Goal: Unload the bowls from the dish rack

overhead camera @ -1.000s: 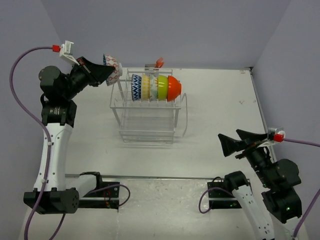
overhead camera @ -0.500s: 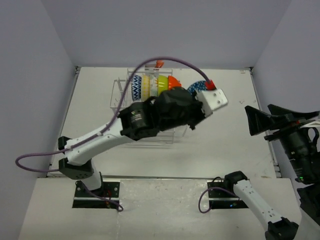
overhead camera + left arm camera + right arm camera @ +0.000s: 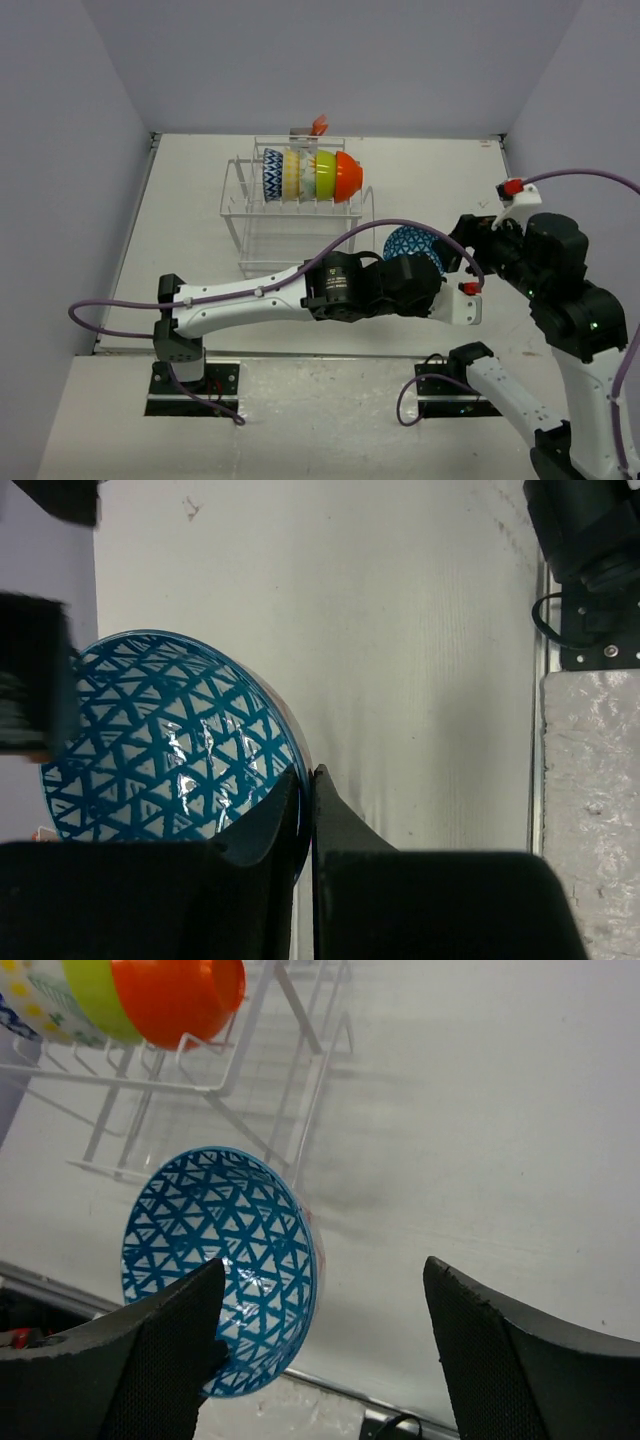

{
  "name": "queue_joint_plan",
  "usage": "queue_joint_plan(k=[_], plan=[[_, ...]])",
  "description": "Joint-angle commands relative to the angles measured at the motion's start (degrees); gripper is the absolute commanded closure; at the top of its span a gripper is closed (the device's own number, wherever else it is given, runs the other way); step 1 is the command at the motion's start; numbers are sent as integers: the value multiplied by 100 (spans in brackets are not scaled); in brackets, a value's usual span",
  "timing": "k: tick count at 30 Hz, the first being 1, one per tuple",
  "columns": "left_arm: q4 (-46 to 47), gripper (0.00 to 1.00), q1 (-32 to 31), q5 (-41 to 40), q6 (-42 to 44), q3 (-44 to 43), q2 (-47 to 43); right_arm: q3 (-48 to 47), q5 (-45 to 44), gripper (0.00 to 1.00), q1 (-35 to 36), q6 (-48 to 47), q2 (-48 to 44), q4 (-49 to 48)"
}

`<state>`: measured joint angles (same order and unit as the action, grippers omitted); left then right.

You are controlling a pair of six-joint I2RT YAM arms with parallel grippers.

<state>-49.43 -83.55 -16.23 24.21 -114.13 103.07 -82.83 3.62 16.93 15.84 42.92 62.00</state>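
My left gripper (image 3: 306,778) is shut on the rim of a bowl (image 3: 408,243) with a blue triangle lattice inside and a reddish outer edge. It holds the bowl on edge above the table, right of the dish rack (image 3: 290,235). The bowl also shows in the left wrist view (image 3: 170,745) and the right wrist view (image 3: 220,1265). My right gripper (image 3: 330,1335) is open, close to the bowl's right side, with the rim by its left finger (image 3: 160,1350). In the rack stand blue-patterned (image 3: 272,175), yellowish (image 3: 291,173), pale floral (image 3: 307,175), lime green (image 3: 325,173) and orange (image 3: 348,175) bowls.
A small orange-red object (image 3: 318,125) sits behind the rack. My left arm (image 3: 250,300) stretches across the front of the table from its base (image 3: 180,350). The table's front edge strip (image 3: 300,354) runs below it, and walls close in on three sides.
My left arm swung the bowl from the rack's far left across to the right front of the table. My right arm turned its gripper, which ended close to where it was.
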Motion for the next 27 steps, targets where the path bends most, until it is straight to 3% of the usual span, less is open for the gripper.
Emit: queue_joint_plan(k=[1, 4, 8, 9, 12, 14, 15, 16, 17, 18, 20, 23, 26, 27], plan=[[258, 100, -12, 549, 436, -49, -375, 442, 543, 21, 12, -168, 32, -47], [285, 100, -12, 752, 462, -13, -384, 802, 904, 28, 30, -221, 164, -153], [346, 100, -12, 762, 497, -22, -393, 1005, 527, 45, 118, -212, 270, -153], [364, 100, -12, 770, 497, -22, -401, 988, 491, 64, 126, -204, 287, -153], [521, 100, -12, 586, 497, 39, -463, 909, 360, 100, 127, -151, 323, -170], [679, 100, -12, 174, 418, 109, -507, 891, 79, 100, 127, -64, 305, -293], [863, 94, -12, -158, 383, 136, -559, 917, -53, 100, 127, 67, 279, -372], [978, 53, -12, -379, 270, 171, -594, 952, -141, 100, 127, 104, 261, -607], [1118, 35, -12, -590, 199, 258, -638, 987, -438, 100, 127, 174, 287, -723], [1259, 1, -21, -905, 129, 251, -717, 1040, -658, 100, 118, 279, 331, -820], [1260, 0, -30, -1197, -205, 119, -814, 1084, -1073, 100, -153, 402, 611, -1189], [1373, 0, -39, -1926, -844, -13, -1174, 1276, -837, 100, -1170, 761, 1007, -2022], [1821, 0, 118, -4178, -1750, 13, -1840, 1584, -1135, 100, -1543, 1288, 1788, -3182], [1718, 0, 642, -4195, -2397, -109, -1982, 1577, -1144, 100, -1587, 1386, 2382, -3559]])
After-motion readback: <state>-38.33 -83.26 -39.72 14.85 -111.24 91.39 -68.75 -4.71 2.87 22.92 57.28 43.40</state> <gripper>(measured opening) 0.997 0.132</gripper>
